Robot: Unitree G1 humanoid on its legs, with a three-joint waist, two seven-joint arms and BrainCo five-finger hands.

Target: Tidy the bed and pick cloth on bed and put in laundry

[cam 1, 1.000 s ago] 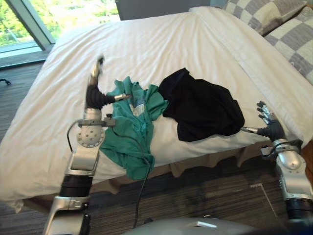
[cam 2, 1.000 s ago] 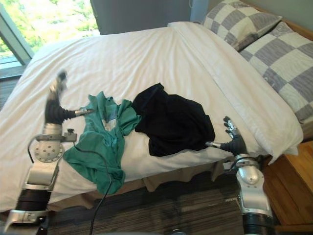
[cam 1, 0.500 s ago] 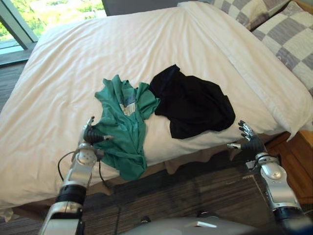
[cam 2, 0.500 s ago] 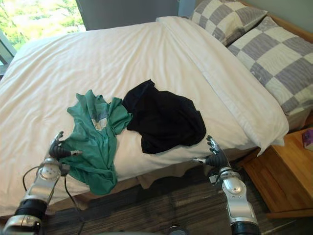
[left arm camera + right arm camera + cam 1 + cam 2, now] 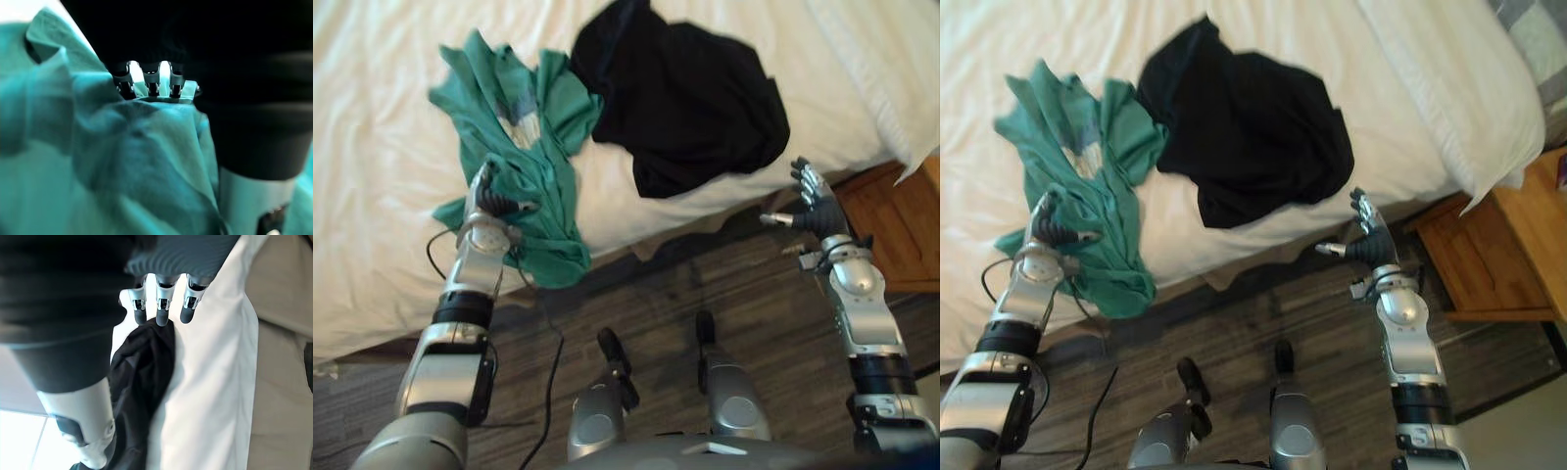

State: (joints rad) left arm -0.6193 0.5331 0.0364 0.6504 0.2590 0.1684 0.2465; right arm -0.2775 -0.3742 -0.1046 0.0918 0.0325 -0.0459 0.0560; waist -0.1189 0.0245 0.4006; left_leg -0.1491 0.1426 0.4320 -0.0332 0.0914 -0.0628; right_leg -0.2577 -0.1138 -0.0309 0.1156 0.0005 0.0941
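Observation:
A green cloth (image 5: 514,132) lies crumpled on the white bed (image 5: 372,166), and its lower end (image 5: 558,262) hangs over the near edge. Beside it, a black cloth (image 5: 690,93) is heaped up, touching it. My left hand (image 5: 489,201) rests against the green cloth at the bed's edge, fingers straight and thumb out; the green cloth (image 5: 122,161) folds over its fingers (image 5: 152,78). My right hand (image 5: 811,201) hovers open off the bed's near edge, over the floor, right of the black cloth (image 5: 139,377) and not touching it.
A wooden nightstand (image 5: 1498,245) stands right of the bed, close to my right arm. The thick white duvet fold (image 5: 1449,88) runs along the bed's right part. Dark wood-patterned floor (image 5: 724,294) lies in front of the bed.
The camera has tilted down toward the bed's near edge and floor. My left hand came down from a raised pose onto the green cloth. The right hand stays open beside the bed.

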